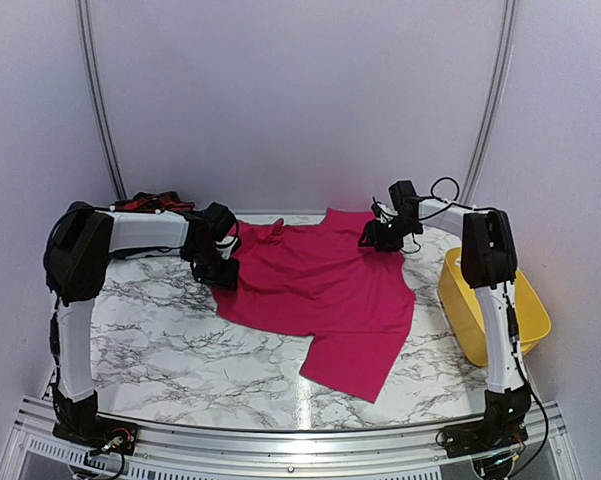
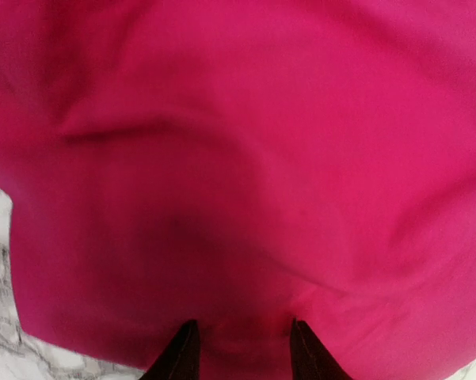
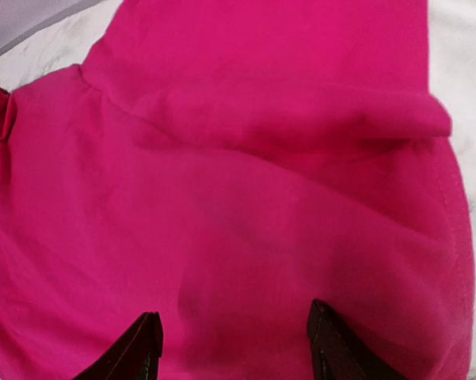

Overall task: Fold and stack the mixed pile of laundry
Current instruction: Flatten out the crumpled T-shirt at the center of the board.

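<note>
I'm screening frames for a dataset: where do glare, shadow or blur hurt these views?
Top external: sharp, but a glare streak on the table near its front edge. Left wrist: soft focus, a dark shadow on the magenta shirt above the left tool. Right wrist: mild blur, the table washed out at right.

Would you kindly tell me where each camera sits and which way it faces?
Top external: above and behind the bases, facing down over the table; the left arm and right arm show.
Left wrist: on the left arm, facing the magenta garment; its fingertips show.
Right wrist: on the right arm, facing the same garment; its fingertips show.
Shared: all see the garment.
</note>
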Controlling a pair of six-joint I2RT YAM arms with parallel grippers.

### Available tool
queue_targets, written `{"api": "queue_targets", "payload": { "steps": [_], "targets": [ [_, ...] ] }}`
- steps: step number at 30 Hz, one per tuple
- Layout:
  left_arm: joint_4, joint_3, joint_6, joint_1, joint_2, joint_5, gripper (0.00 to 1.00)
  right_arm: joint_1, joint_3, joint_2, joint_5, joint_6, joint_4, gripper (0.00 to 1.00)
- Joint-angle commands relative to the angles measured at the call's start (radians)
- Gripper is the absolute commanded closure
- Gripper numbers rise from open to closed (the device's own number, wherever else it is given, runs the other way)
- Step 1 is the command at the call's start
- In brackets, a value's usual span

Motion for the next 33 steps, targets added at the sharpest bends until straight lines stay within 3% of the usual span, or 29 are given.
{"api": "queue_targets", "payload": {
  "steps": [1, 3, 5, 8, 12, 16, 19, 22, 27, 33],
  "targets": [
    [-0.027, 0.223, -0.109, 0.039, 0.105, 0.051, 0.56, -0.052, 0.295, 0.112, 0.065, -0.025, -0.146, 0.36],
    [-0.024, 0.258, -0.162, 0.055, 0.076, 0.065, 0.49, -0.053, 0.370, 0.098, 0.037, -0.038, -0.177, 0.33],
    [-0.020, 0.244, -0.188, 0.056, 0.026, 0.060, 0.42, -0.047, 0.317, 0.016, -0.026, -0.040, -0.145, 0.32],
    [-0.001, 0.152, -0.234, 0.058, -0.071, 0.047, 0.31, -0.027, 0.104, -0.195, -0.099, -0.053, -0.065, 0.32],
    [0.101, -0.038, -0.307, 0.067, -0.225, 0.020, 0.02, 0.047, -0.229, -0.454, -0.144, -0.079, -0.024, 0.32],
    [0.175, -0.163, -0.340, 0.073, -0.335, 0.000, 0.01, 0.233, -0.527, -0.650, -0.064, -0.108, -0.073, 0.31],
    [0.186, -0.198, -0.337, 0.073, -0.365, 0.039, 0.01, 0.339, -0.717, -0.778, 0.035, 0.003, -0.122, 0.29],
    [0.196, -0.252, -0.353, 0.070, -0.414, 0.012, 0.01, 0.369, -0.926, -0.926, 0.067, 0.125, -0.095, 0.29],
    [0.221, -0.343, -0.354, 0.069, -0.466, 0.000, 0.01, 0.444, -1.076, -1.060, 0.156, 0.223, -0.159, 0.27],
    [0.219, -0.391, -0.368, 0.069, -0.499, -0.029, 0.01, 0.562, -1.135, -0.986, 0.232, 0.327, -0.146, 0.23]
  ]
}}
